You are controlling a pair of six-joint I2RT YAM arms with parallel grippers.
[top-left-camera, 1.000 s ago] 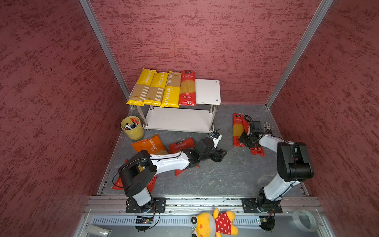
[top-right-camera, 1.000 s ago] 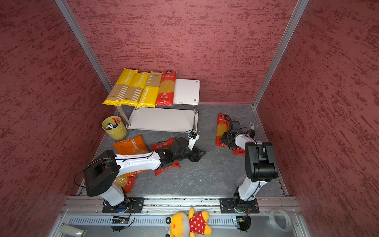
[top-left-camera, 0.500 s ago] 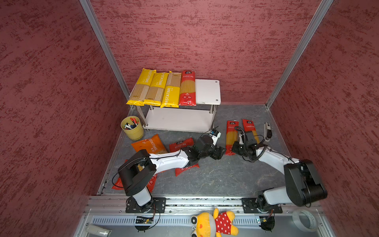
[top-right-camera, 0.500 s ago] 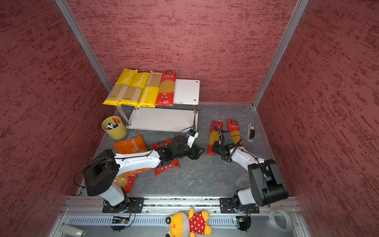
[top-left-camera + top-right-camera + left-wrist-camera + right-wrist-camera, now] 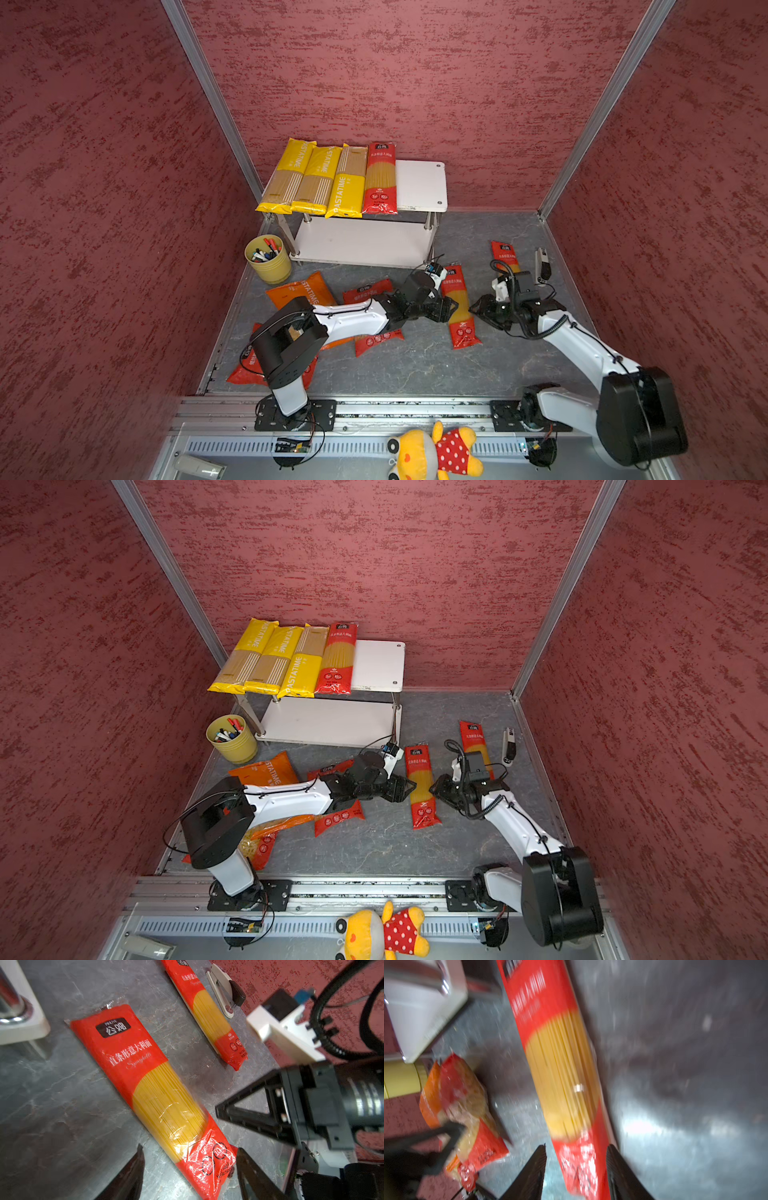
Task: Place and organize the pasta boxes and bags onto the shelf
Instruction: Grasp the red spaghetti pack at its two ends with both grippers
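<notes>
A: Shelved?
B: Three long yellow spaghetti packs (image 5: 316,178), one long red pack (image 5: 379,178), atop the white two-tier shelf (image 5: 420,187)
A: Outstanding?
B: Desk (image 5: 415,365) holds orange macaroni bag (image 5: 301,293), short red bags (image 5: 368,291); left end effector (image 5: 453,309) released astride second red pack (image 5: 460,322); right end effector (image 5: 478,309) released, crowding it; third pack (image 5: 505,257) beyond

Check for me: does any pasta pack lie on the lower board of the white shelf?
No, the lower board is bare in both top views; the four shelved spaghetti packs lie on the top board.

Arms low, left gripper (image 5: 453,308) spread, right gripper (image 5: 475,309) spread, tips facing
</notes>
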